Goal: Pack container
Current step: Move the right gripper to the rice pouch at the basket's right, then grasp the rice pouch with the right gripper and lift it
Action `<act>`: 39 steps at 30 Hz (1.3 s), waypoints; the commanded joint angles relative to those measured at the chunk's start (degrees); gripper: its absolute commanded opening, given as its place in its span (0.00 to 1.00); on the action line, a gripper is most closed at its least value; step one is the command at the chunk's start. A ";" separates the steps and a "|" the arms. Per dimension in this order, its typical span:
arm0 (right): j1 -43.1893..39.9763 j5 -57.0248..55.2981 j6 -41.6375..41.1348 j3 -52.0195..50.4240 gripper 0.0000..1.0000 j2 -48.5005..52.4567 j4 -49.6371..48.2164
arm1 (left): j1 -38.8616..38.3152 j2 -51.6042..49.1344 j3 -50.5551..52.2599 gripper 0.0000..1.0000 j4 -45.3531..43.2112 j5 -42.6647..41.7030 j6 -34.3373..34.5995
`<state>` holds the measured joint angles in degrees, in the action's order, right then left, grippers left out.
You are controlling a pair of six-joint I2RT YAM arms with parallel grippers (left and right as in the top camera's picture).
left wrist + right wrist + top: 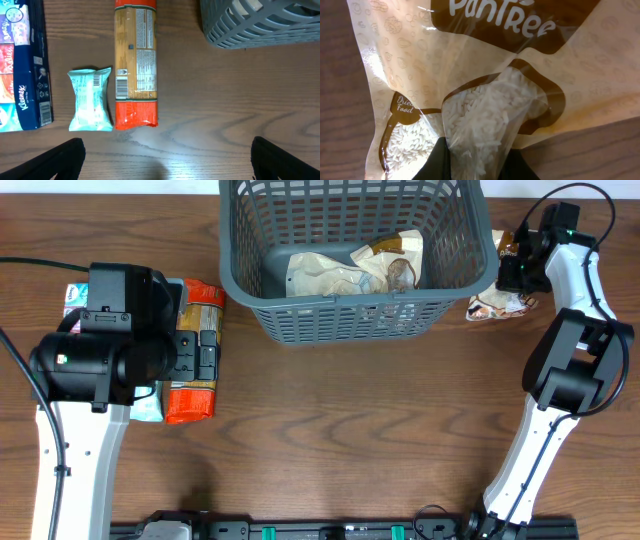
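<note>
The dark grey basket [255, 280] stands at the back centre and holds a couple of beige packets [355, 270]; its corner shows in the left wrist view [260, 25]. My right gripper [515, 275] is to the right of the basket, shut on a beige rice bag [495, 302] that fills the right wrist view [485, 100], its fingers [477, 162] pinching a fold. My left gripper [167, 160] is open and empty above bare wood, near the orange pasta packet [136, 60], the teal packet [91, 99] and the blue tissue pack [22, 65].
The orange pasta packet [195, 365] and other packets lie at the left, partly under my left arm [110, 340]. Bare wood runs across the middle and front of the table [380, 430].
</note>
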<state>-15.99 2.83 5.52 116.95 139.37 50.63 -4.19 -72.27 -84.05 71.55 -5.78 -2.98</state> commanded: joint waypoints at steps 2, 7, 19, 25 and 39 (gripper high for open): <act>0.17 -2.99 -6.21 -0.37 0.01 1.90 -0.44 | 0.26 -0.07 -0.57 0.99 -0.07 0.46 0.48; 0.22 -1.99 -6.80 -0.24 0.01 0.11 -2.99 | 0.26 -0.07 -0.57 0.99 -0.11 0.48 0.48; 0.28 0.85 -6.75 6.14 0.02 -15.37 -5.46 | 0.26 -0.07 -0.57 0.99 -1.79 0.48 0.46; 0.26 -1.31 -6.78 6.93 0.01 -21.77 -6.10 | 0.26 -0.07 -0.57 0.99 -2.01 0.48 0.44; 0.28 -1.33 -9.81 6.84 0.01 -21.22 -0.20 | 0.26 -0.07 -0.57 0.99 -2.03 0.48 0.42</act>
<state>-15.97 1.93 -1.96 123.94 118.65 50.00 -4.19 -72.27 -84.05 69.49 -5.78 -2.98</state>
